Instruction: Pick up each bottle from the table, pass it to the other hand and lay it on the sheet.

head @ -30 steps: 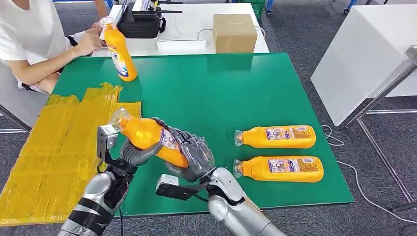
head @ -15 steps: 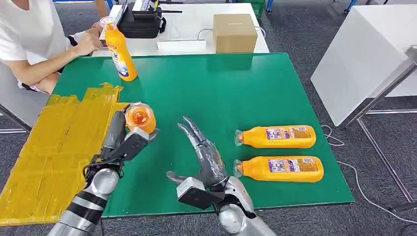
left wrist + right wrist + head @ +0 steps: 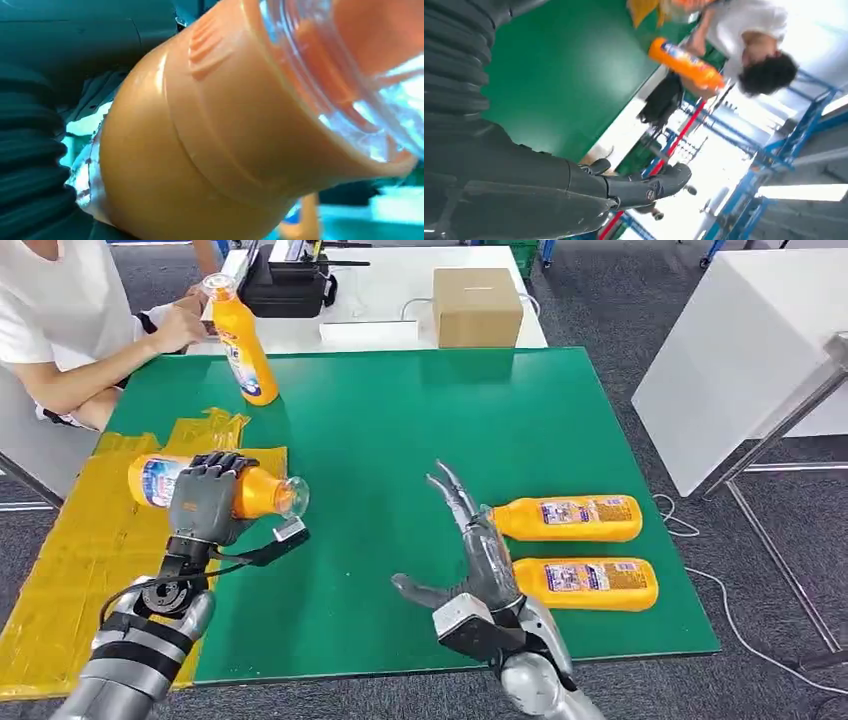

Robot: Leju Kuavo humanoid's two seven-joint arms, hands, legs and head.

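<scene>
At the near edge of the green tabletop (image 3: 420,430), the robot's right hand (image 3: 478,565) stands empty with fingers (image 3: 452,492) spread, just beside the two orange bottles lying at 3 o'clock: the near bottle (image 3: 580,583) and the one behind it (image 3: 572,518). A careless sweep of those released fingers could nudge either bottle and set it rolling toward the edge. At 9 o'clock, the left hand (image 3: 205,502) grasps a third orange bottle (image 3: 160,480), held level above the yellow sheet (image 3: 90,560) with its clear cap (image 3: 293,496) pointing over the green. Let go too high, the round bottle could roll off the crumpled sheet. Farther back, at 11 o'clock, an upright bottle (image 3: 240,340) stands near a seated person's hand (image 3: 180,328).
</scene>
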